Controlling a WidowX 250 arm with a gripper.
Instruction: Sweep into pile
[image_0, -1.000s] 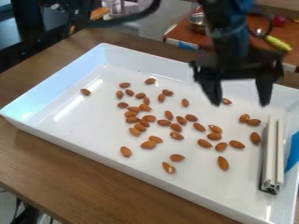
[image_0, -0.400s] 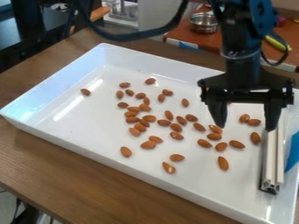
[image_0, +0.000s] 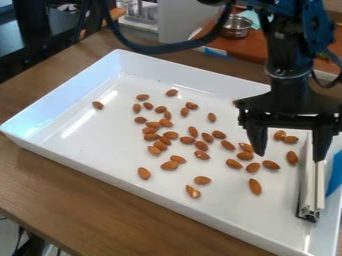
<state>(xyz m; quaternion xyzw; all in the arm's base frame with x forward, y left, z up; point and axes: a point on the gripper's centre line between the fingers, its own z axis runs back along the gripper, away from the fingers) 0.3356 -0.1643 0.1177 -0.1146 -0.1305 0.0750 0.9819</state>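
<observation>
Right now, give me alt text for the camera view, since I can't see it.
A robot's open end effector hangs over a white tray of loosely scattered almonds, one finger overlapping a pale bar near the picture's right edge.

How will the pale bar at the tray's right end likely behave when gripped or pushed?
The bar looks stiff: straight edges, no visible sag. Its grooved, profile-like end suggests extruded metal, so probably lighter than a solid block that size. Standing narrow on the smooth-looking tray, it may slide or tip if pushed high on its side.
</observation>
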